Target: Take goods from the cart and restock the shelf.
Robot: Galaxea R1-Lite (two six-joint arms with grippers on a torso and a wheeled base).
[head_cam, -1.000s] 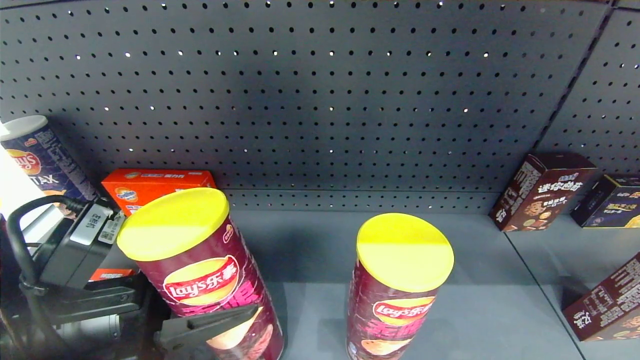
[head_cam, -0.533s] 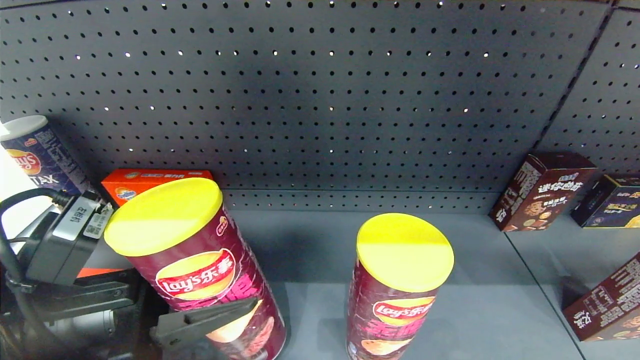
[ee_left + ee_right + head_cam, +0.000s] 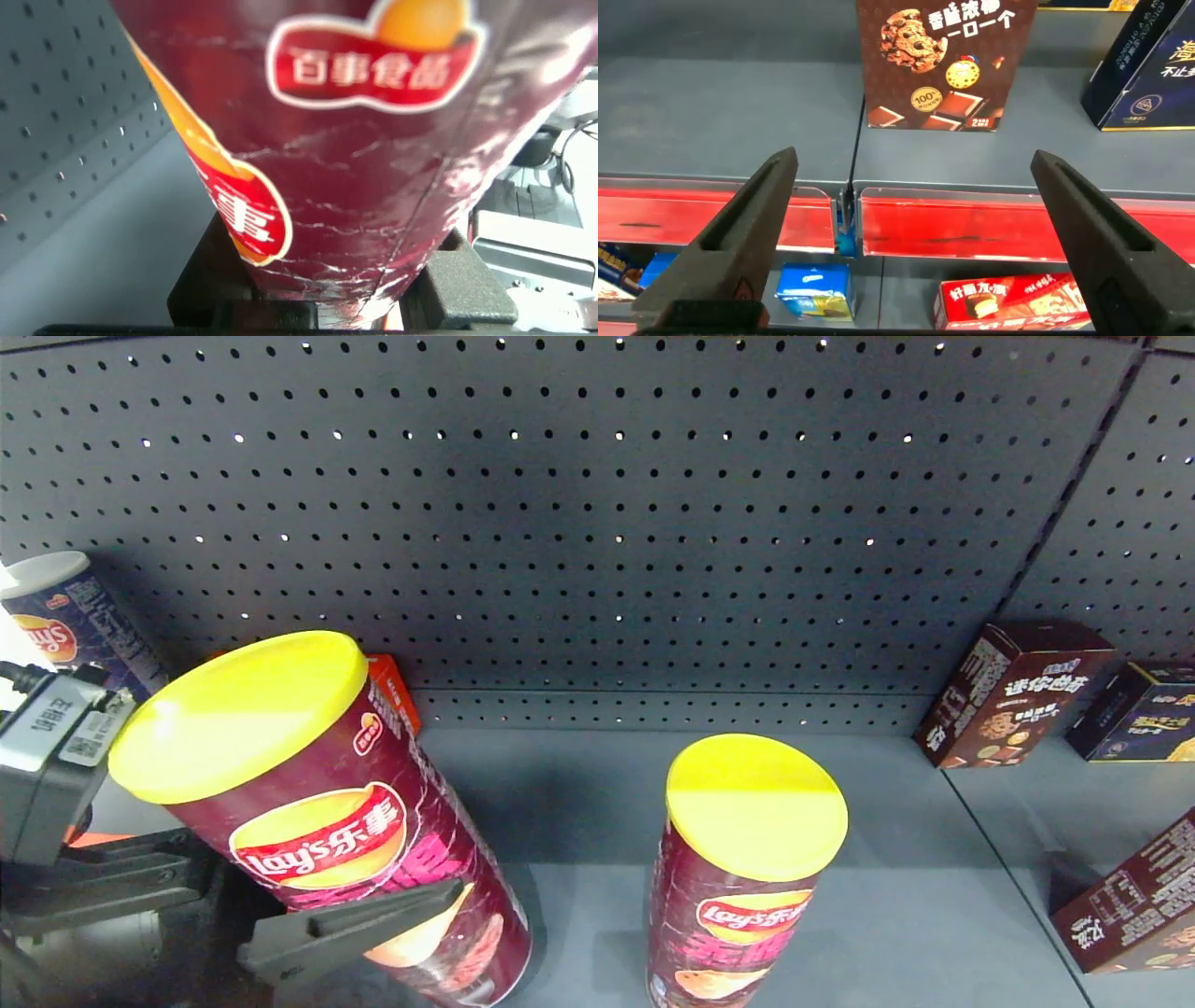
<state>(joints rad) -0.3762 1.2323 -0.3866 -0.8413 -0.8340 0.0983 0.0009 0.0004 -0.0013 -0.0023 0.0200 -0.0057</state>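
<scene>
Your left hand (image 3: 322, 896) pinches a maroon can (image 3: 308, 803) low on its body, one finger across the front and the other behind it. The can is over the left part of the shelf (image 3: 896, 915) and tilts, its yellow lid (image 3: 238, 714) leaning to the left. You cannot tell whether its base touches the shelf. In the left wrist view the can's side sits right between the two fingers.

A second can (image 3: 738, 896) of the same kind stands upright on the shelf, to the right of the held one and apart from it. Behind the held can an orange box (image 3: 392, 695) lies against the pegboard (image 3: 597, 523). A blue can (image 3: 65, 616) stands at the far left. On the right sit a brown box (image 3: 1013, 695), a dark blue box (image 3: 1134, 714) beside it, and another brown box (image 3: 1134, 905) nearer the front.

Your right hand (image 3: 915, 161) is spread wide and holds nothing. It faces the red strip (image 3: 971, 229) along a shelf's front edge, with a cookie box (image 3: 938, 61) standing just behind that edge.
</scene>
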